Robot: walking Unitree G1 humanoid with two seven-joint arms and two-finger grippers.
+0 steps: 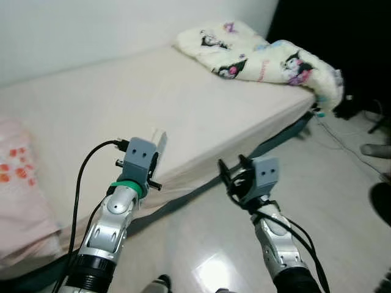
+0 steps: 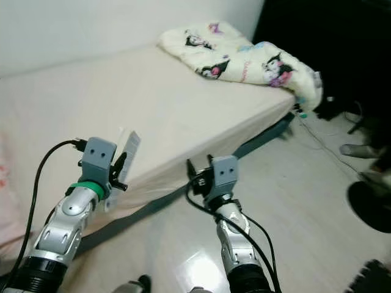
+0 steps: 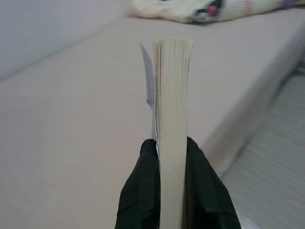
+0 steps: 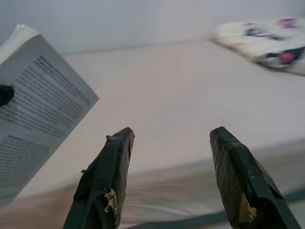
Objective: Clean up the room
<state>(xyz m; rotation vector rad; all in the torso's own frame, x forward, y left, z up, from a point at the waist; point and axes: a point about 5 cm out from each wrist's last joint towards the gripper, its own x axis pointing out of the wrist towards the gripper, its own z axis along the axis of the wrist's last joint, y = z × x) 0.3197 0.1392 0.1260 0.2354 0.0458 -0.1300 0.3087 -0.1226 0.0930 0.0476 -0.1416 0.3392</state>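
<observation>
Upright, book (image 3: 171, 124) clamped between left gripper (image 3: 174, 191) fingers above bed (image 1: 183, 116) edge, right gripper (image 4: 174, 176) spread wide, holding nothing, beside it.

You are looking down at a bed (image 1: 183, 116) covered by a plain cream sheet, running along a white wall (image 1: 91, 30). A cream blanket (image 1: 263, 58) printed with cartoon figures lies bunched at its far corner, spilling a little over the edge, and a pink pillow (image 1: 18, 183) with red marks lies on the near left end. Beside the bed you see a pale glossy floor (image 1: 330, 189) with thin cables (image 1: 342, 137) on it near the far corner
</observation>
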